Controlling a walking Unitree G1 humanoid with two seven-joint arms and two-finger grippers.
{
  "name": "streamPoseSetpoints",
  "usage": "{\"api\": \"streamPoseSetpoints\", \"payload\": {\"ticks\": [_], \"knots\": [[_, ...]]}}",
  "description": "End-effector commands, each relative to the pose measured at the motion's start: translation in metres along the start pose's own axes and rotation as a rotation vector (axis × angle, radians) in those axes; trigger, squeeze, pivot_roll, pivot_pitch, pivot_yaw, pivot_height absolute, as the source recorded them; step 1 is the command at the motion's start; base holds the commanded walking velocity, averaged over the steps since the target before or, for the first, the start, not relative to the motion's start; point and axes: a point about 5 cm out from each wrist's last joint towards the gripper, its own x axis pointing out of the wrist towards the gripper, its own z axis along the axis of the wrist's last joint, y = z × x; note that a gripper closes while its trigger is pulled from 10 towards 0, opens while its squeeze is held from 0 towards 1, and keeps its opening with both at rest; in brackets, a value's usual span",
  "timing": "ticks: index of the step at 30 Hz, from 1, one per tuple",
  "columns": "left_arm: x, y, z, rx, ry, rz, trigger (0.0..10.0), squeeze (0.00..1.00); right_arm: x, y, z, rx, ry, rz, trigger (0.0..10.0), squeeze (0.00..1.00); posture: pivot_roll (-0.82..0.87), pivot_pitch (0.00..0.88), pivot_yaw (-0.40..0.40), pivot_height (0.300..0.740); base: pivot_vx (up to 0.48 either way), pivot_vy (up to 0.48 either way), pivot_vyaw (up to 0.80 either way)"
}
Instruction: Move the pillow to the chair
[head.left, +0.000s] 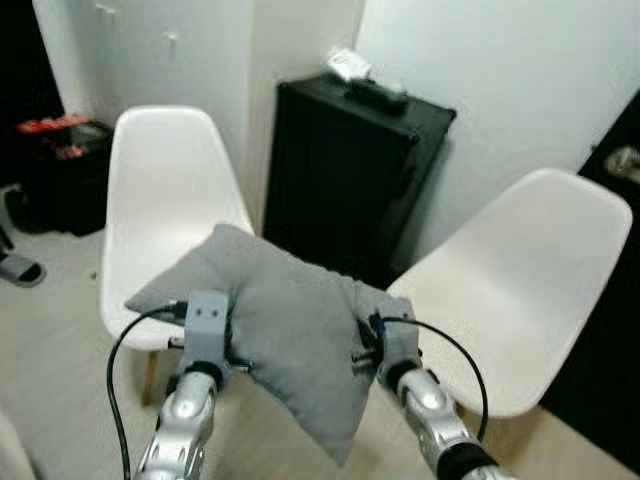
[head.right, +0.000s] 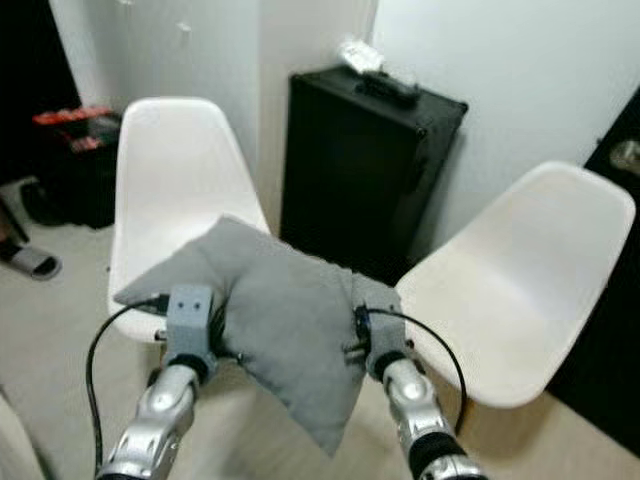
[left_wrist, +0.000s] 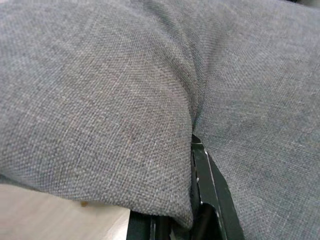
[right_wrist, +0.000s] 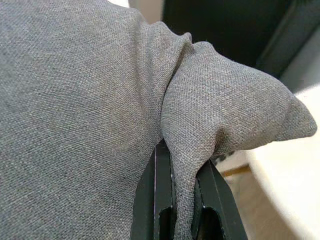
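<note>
Grey woven fabric makes up the pillow (head.left: 290, 330), which is held up in the air between the two silver arms, in front of the robot and above a pale floor (head.left: 60, 340). The left gripper (head.left: 235, 355) is clamped on the pillow's left side, its black fingers (left_wrist: 210, 195) pinched into a fold of the cloth in the left wrist view. The right gripper (head.left: 362, 352) is clamped on the pillow's right side, where a bunched corner is squeezed between its fingers (right_wrist: 162, 200) in the right wrist view. The pillow is sagging, with one corner hanging down between the arms.

Two white moulded chairs are seen behind it. The left chair (head.left: 165, 190) is placed against a white wall (head.left: 520, 70), and the pillow's upper left corner is seen in front of its seat. The right chair (head.left: 520, 290) is set just beside the right gripper, its seat bare. Between the chairs a black cabinet (head.left: 350, 170) is standing against the wall, with a dark remote control (head.left: 378, 93) and a small white object (head.left: 348, 65) lying on top. A slipper (head.left: 20, 268) is lying on the floor at the far left.
</note>
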Motion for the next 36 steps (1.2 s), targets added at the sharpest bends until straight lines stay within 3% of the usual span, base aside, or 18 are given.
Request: {"api": "streamPoseSetpoints", "payload": {"ticks": [1, 11, 17, 27, 36], "knots": [[0.001, -0.005, 0.001, 0.040, -0.006, -0.039, 10.0, 0.00, -0.002, -0.005, -0.001, 0.000, 0.000, -0.029, 10.0, 0.00, 0.09, 0.000, -0.027, 0.740, 0.000, 0.000, -0.80], [0.001, -0.005, -0.008, 0.101, 0.035, -0.100, 10.0, 0.00, -0.011, -0.002, -0.020, 0.049, 0.040, -0.084, 10.0, 0.00, 0.09, 0.000, 0.061, 0.740, 0.000, 0.000, -0.80], [-0.001, -0.007, -0.010, 0.120, 0.032, -0.112, 10.0, 0.00, -0.014, -0.001, -0.024, 0.066, 0.049, -0.103, 10.0, 0.00, 0.09, 0.000, 0.069, 0.740, 0.000, 0.000, -0.80], [0.003, -0.009, -0.016, 0.027, 0.059, -0.068, 10.0, 0.00, -0.011, -0.003, -0.020, 0.055, 0.042, -0.090, 10.0, 0.00, 0.09, 0.000, 0.023, 0.740, 0.000, 0.000, -0.80], [0.002, -0.009, -0.020, 0.000, 0.087, -0.048, 10.0, 0.00, -0.009, -0.005, -0.016, 0.049, 0.036, -0.080, 10.0, 0.00, 0.09, 0.000, 0.000, 0.740, 0.000, 0.000, -0.80]]}}
